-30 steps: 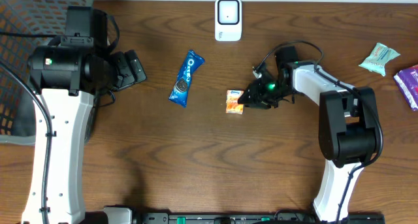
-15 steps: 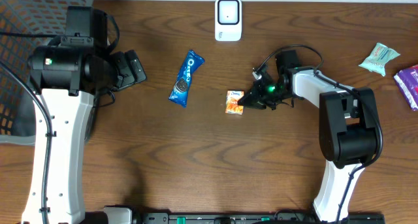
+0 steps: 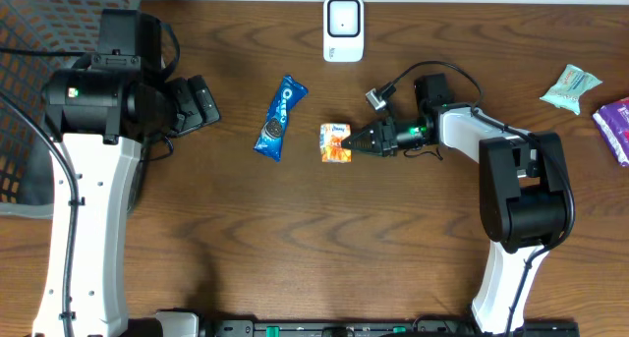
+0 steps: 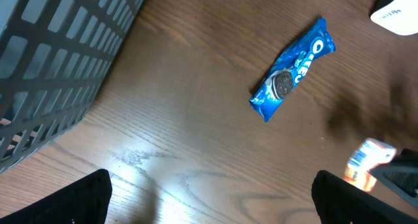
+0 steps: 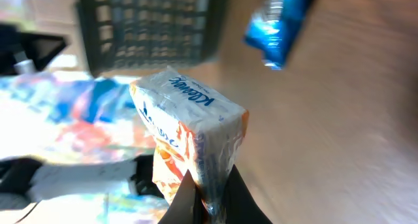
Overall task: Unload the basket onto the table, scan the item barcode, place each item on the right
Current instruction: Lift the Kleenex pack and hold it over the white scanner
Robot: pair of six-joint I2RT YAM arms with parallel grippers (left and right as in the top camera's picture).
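Note:
The item is a small orange-and-white Kleenex tissue pack (image 3: 335, 142), pinched by one edge in my right gripper (image 3: 355, 140), which is shut on it near the middle of the table. In the right wrist view the pack (image 5: 189, 129) sticks up from the closed fingertips of the gripper (image 5: 206, 199), tilted and off the wood. The white barcode scanner (image 3: 343, 28) stands at the table's far edge, behind the pack. My left gripper (image 3: 194, 103) stays open at the left with nothing between its fingers (image 4: 59, 201). From the left wrist, the pack (image 4: 369, 162) shows at the right edge.
A blue Oreo packet (image 3: 280, 117) lies left of the tissue pack and also shows as the Oreo packet (image 4: 292, 67) in the left wrist view. A dark wire basket (image 3: 39, 42) sits at the far left. Two more snack packets (image 3: 570, 87) lie at the right edge.
My right gripper has shut on the tissue pack, lifted it off the table and carried it a little to the left. The left arm has not moved.

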